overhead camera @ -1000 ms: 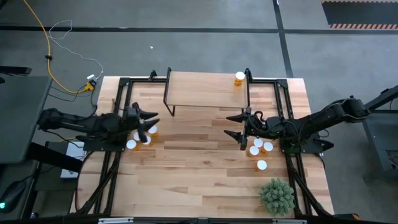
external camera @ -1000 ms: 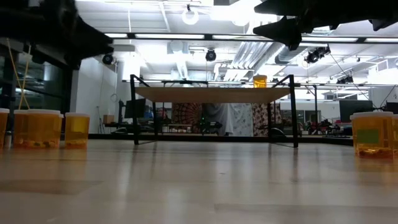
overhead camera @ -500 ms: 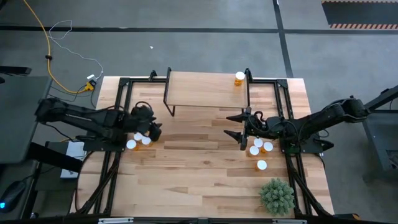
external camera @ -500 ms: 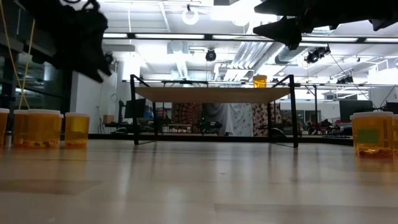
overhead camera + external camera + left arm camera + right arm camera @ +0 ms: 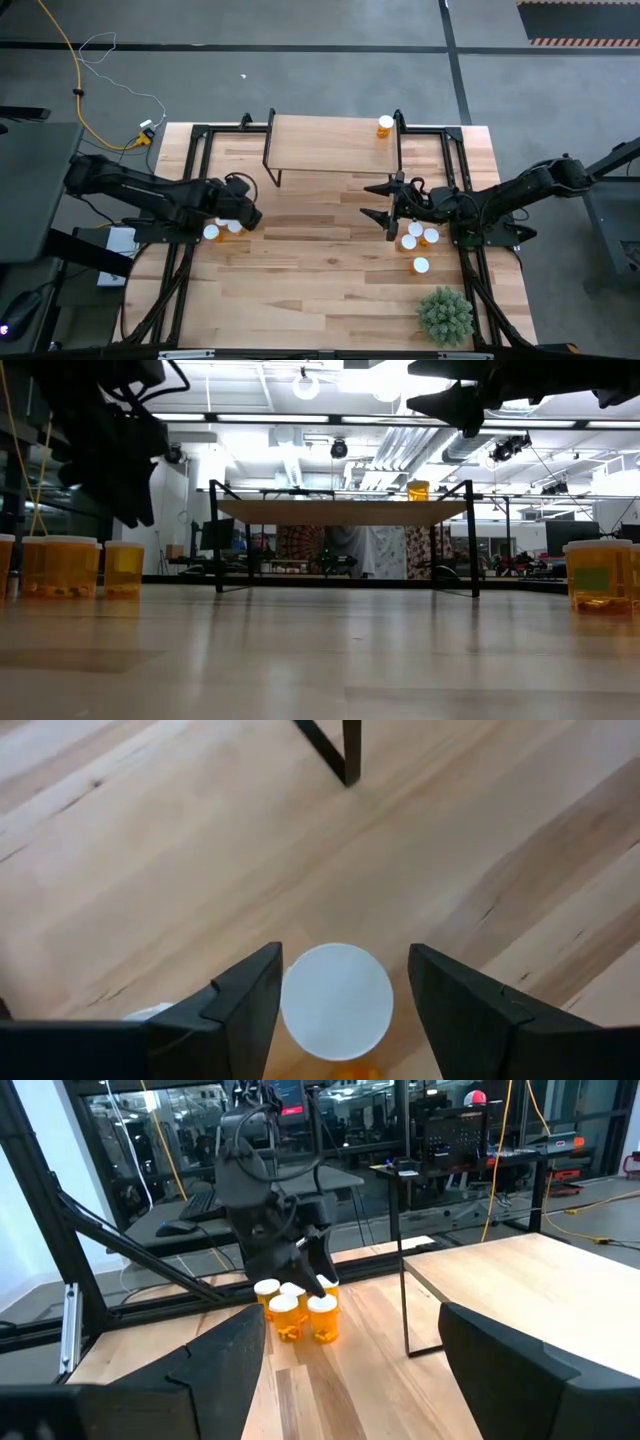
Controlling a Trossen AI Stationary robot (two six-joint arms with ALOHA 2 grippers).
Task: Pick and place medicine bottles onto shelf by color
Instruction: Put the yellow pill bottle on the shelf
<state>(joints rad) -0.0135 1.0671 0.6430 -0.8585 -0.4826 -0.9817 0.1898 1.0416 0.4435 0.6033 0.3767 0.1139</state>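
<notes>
Left gripper (image 5: pixel 338 1005): fingers spread, straddling the white cap (image 5: pixel 336 996) of one medicine bottle, a clear gap on either side, nothing gripped. Directly beneath the fingertips, that bottle standing upright in the left cluster of bottles (image 5: pixel 222 228) on the table (image 5: pixel 320 290); a second cap just visible beside one finger. Ahead of the gripper, a black leg of the shelf (image 5: pixel 330 145).

Right gripper (image 5: pixel 385 203): open and empty, hovering well above the table, pointed level across the table toward the left arm. Behind and below it, the right cluster of bottles (image 5: pixel 414 240). On the far right corner of the shelf, one bottle already placed (image 5: pixel 385 125). Farther toward the front edge of the table, a green spiky plant (image 5: pixel 445 315), not part of the job.

Handling, as a judgement: light, rigid, thin-walled plastic; smooth and round, so liable to slip or twist under a glancing pinch; tall for its base, so easily tipped, along with close neighbours. Best hold: square across the body just under the cap, or across the cap itself, fingers centred on the axis, moderate closing force, straight vertical lift clear of adjacent bottles.
</notes>
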